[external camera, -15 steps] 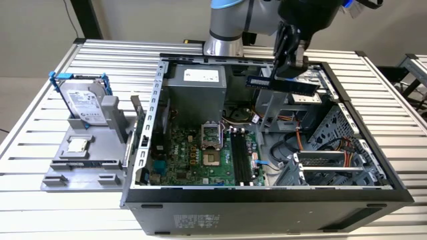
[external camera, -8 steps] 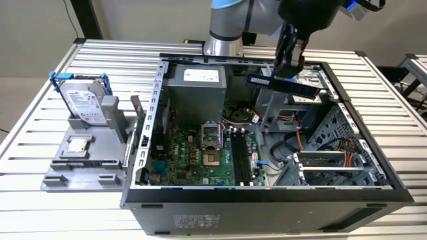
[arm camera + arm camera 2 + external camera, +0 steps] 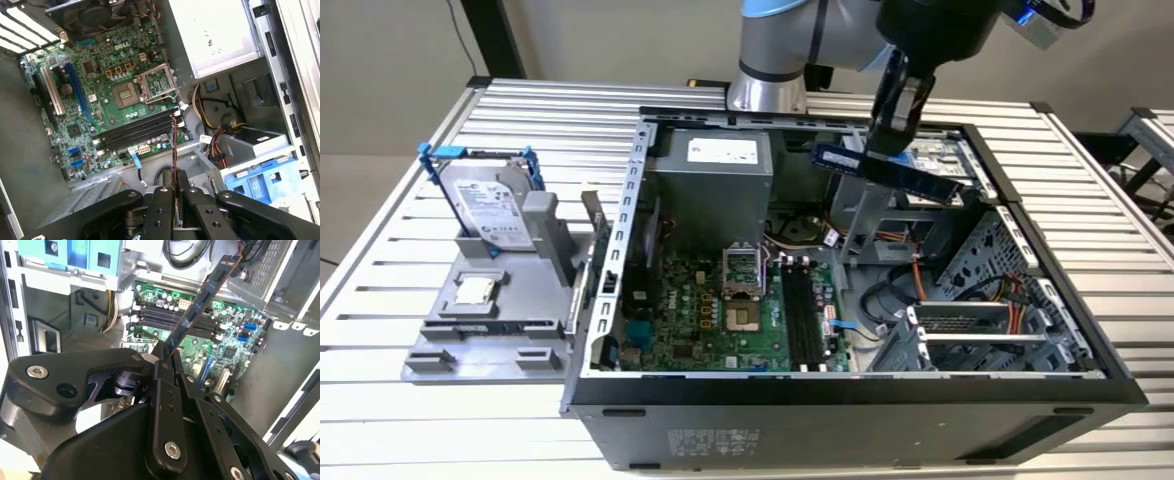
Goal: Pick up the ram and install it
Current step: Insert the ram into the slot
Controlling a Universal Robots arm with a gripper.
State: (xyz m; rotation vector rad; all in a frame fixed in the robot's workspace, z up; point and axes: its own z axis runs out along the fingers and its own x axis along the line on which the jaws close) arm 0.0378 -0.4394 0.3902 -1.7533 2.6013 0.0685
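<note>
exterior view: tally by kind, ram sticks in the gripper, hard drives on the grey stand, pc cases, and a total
ram, clamped in the gripper: 1
hard drive: 1
computer case: 1
total: 3

Dark blue ram (image 3: 897,170) with black chips; black gripper (image 3: 891,135). Green motherboard (image 3: 720,310) with black slots (image 3: 803,315); silver hard drive (image 3: 491,208) in blue frame (image 3: 478,153). White slatted table (image 3: 400,420).

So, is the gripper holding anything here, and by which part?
Yes: the gripper is shut on the ram, pinching its flat faces at roughly mid-length, both ends free.
</note>
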